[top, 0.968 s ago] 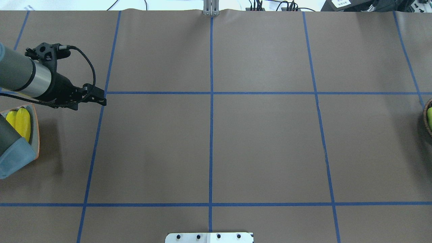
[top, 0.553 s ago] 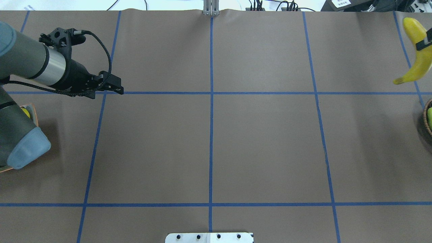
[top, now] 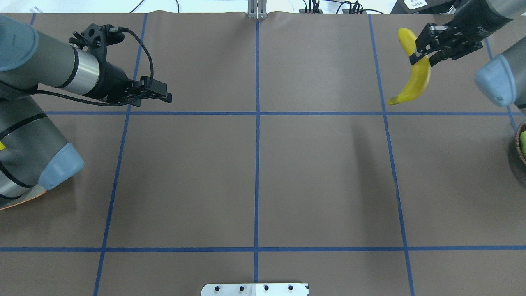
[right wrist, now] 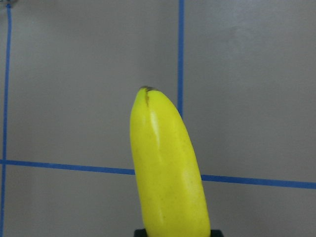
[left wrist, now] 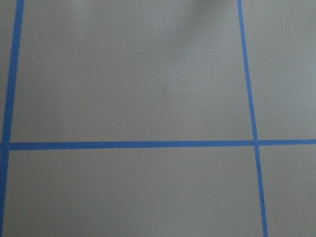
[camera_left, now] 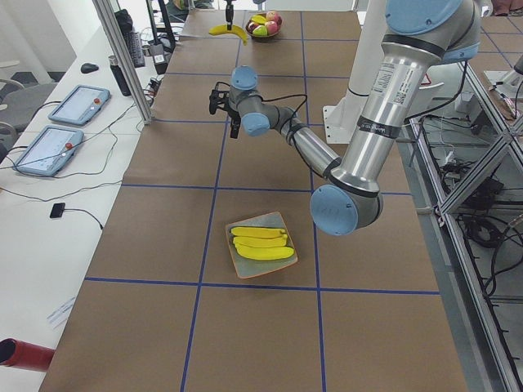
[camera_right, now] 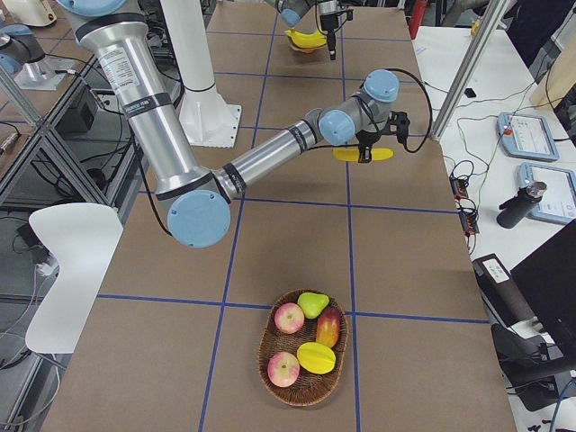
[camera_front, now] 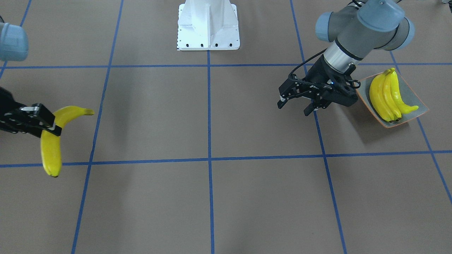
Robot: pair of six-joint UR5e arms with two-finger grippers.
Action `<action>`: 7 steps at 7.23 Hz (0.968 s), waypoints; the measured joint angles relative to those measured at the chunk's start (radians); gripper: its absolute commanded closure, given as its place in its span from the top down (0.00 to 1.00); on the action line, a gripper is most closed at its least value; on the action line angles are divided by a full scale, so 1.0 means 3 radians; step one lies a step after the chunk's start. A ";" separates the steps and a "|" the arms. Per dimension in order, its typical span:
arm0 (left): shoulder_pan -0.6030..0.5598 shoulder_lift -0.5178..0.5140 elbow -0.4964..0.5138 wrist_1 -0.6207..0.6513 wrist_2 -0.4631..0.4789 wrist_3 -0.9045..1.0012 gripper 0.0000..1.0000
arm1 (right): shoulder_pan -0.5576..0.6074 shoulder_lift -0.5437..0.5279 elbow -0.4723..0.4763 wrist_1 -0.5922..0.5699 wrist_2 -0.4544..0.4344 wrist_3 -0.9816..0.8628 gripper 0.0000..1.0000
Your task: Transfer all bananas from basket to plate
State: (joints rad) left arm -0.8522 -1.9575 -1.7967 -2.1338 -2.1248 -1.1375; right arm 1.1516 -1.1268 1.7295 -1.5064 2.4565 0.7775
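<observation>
My right gripper (top: 420, 50) is shut on a yellow banana (top: 416, 78) near its middle and holds it in the air over the far right of the table. The banana also shows in the front view (camera_front: 51, 148) and is in the middle of the right wrist view (right wrist: 168, 173). My left gripper (camera_front: 296, 107) is open and empty, in the air just beside the plate (camera_front: 406, 88). The grey-green plate with its orange rim holds three bananas (camera_front: 385, 95) side by side. In the overhead view my left arm hides nearly all of the plate.
A wicker basket (camera_right: 301, 398) with apples, a pear and another yellow fruit stands at the table's right end; only its edge (top: 520, 144) shows overhead. The robot's white base (camera_front: 208, 24) stands at the near middle. Blue tape lines cross the brown table.
My right gripper has come into view with the banana and moved left over the table. My left gripper has moved right and away from the plate, still open.
</observation>
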 measured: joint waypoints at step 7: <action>0.0344 -0.0579 0.0200 -0.0315 -0.0007 -0.0016 0.99 | -0.0798 0.0500 -0.0027 0.0418 -0.0222 0.0840 0.00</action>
State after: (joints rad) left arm -0.7492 -2.1310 -1.7367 -2.2283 -2.1269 -1.1423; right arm 0.9122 -0.9770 1.7216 -1.3809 2.3899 1.0296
